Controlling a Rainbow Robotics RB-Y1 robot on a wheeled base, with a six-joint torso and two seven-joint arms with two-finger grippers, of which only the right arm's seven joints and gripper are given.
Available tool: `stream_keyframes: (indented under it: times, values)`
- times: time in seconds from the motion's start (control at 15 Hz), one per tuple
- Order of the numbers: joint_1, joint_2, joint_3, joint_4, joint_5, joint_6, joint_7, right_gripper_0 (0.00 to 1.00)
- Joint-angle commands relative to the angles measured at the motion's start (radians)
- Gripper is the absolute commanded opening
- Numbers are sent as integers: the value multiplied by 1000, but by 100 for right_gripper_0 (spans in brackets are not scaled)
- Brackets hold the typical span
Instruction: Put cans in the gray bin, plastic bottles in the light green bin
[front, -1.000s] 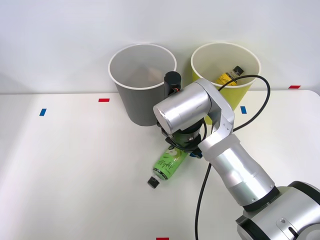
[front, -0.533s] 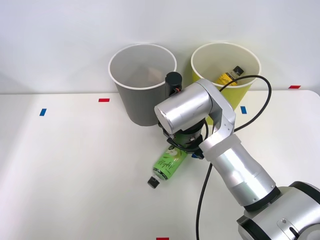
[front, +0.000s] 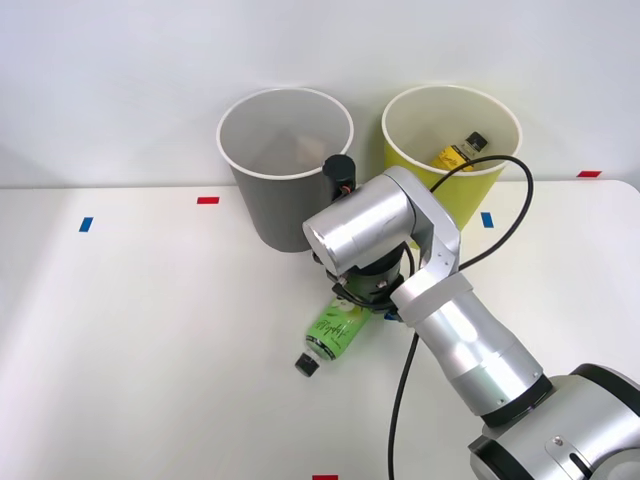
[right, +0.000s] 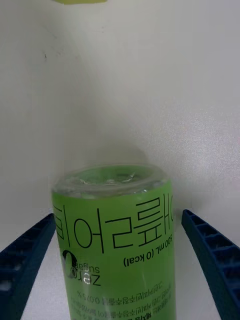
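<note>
Front view: two bins (front: 287, 170), two plastic bottles (front: 334, 331); jaws straddle green one.

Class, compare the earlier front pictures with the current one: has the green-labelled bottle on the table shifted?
No. The green-labelled bottle lies at the same spot below the gray bin, cap pointing the same way.

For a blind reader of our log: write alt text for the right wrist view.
A green-labelled plastic bottle lies on the white table between the open right gripper; its blue ribbed fingers flank the bottle on either side with a gap on each. Black print runs across the label.
</note>
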Motion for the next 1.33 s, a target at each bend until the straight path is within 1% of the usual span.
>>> stream_keyframes:
  times: [0.07, 0.2, 0.33, 0.47, 0.53, 0.6, 0.73, 0.87, 1.0, 1.2, 1.33]
  values:
    - [0, 7, 19, 0, 31, 0, 4, 0]
    - [0, 9, 29, 0, 35, 2, 14, 0]
    - [0, 4, 62, 0, 61, 2, 28, 0]
    - [2, -4, 73, -5, 69, 5, 50, 0]
    - [2, -19, 96, -31, 73, 37, 76, 0]
    - [2, -28, 101, -63, 73, 80, 126, 0]
    - [2, -48, 96, -140, 72, 170, 217, 0]
    - [3, -65, 90, -196, 67, 200, 254, 0]
    - [28, -99, 89, -296, 44, 200, 263, 0]
    - [80, -160, 89, -506, -6, 166, 284, 0]
    - [115, -186, 87, -621, -8, 118, 297, 0]
